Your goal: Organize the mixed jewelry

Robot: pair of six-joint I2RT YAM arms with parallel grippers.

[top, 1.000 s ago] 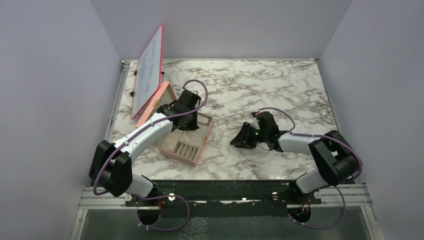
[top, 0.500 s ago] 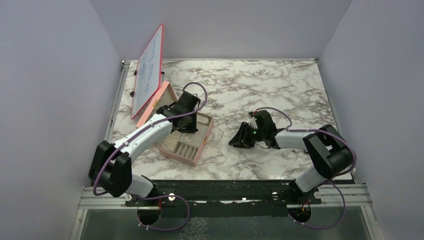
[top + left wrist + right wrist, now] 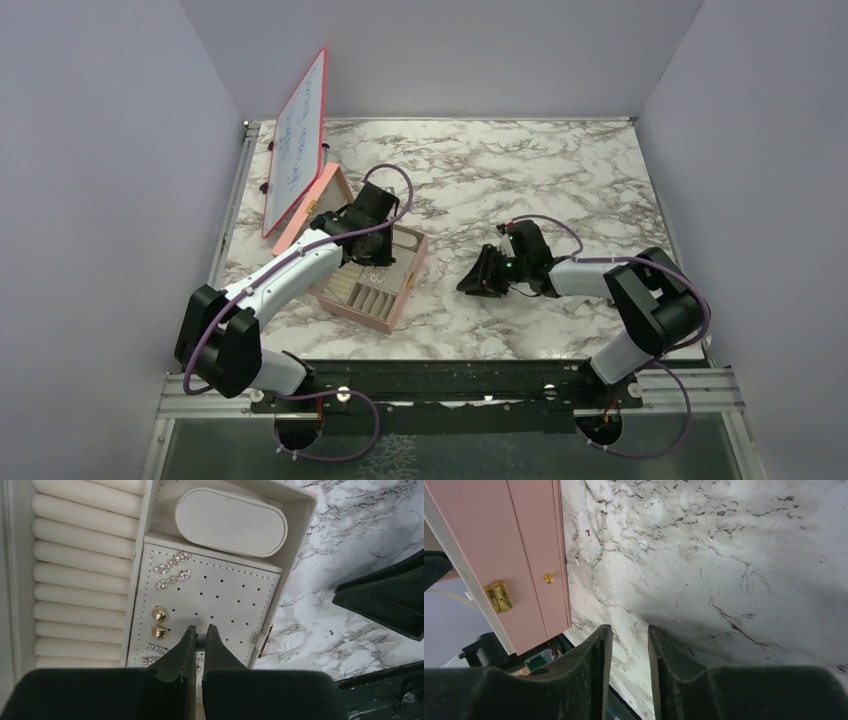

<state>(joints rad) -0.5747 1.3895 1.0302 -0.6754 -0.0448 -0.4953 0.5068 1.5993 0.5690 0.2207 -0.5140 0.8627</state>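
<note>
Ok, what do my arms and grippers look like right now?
The left arm and right arm have white shells with black joints. A purple cable loops along each. A small green light glows near the right wrist. The left gripper and right gripper are black, each with two fingers tapering to narrow tips.

Glossy gold studs (image 3: 160,615), matt perforated panel (image 3: 235,597)
</note>
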